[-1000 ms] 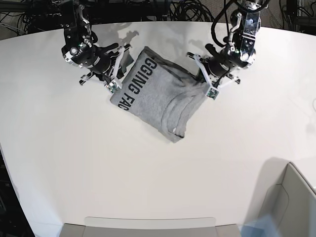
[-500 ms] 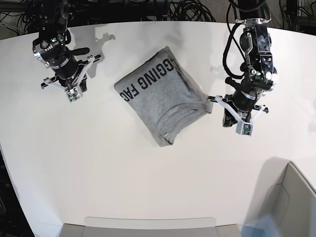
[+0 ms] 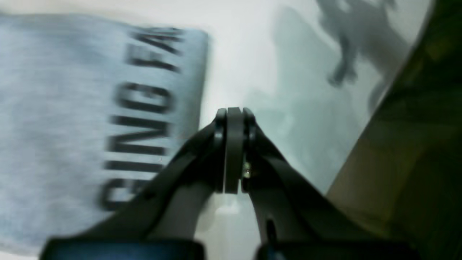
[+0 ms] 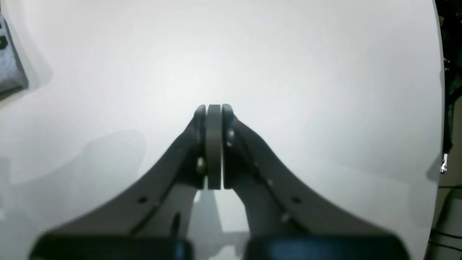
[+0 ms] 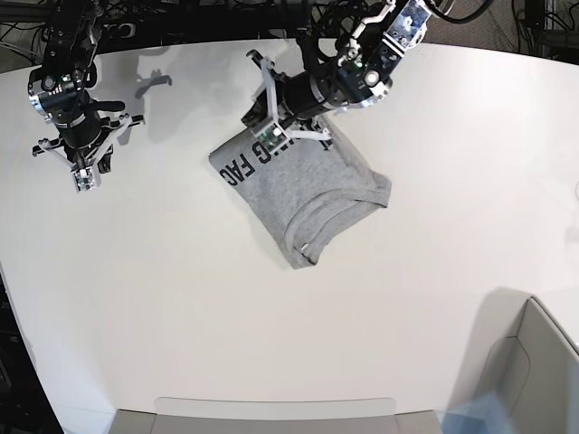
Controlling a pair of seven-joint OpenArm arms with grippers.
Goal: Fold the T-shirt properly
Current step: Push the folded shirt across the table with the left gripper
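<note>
- We count one T-shirt (image 5: 303, 194), centre frame, and two grippers: left gripper (image 5: 262, 136) and right gripper (image 5: 83, 172), both pressed closed, empty.
- Only the left wrist view shows the lettering (image 3: 144, 119) close up.

T-shirt (image 5: 312, 194): heather grey, black lettering | table (image 5: 271, 316): white

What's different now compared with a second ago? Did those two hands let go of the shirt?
Yes. Both hands left the T-shirt. The left hand, which had pulled away to the side, has swung back over the shirt's lettered edge. The right hand has retreated toward the table's far corner. Both are shut and empty. The shirt turned slightly early on, then stayed folded in place.
</note>
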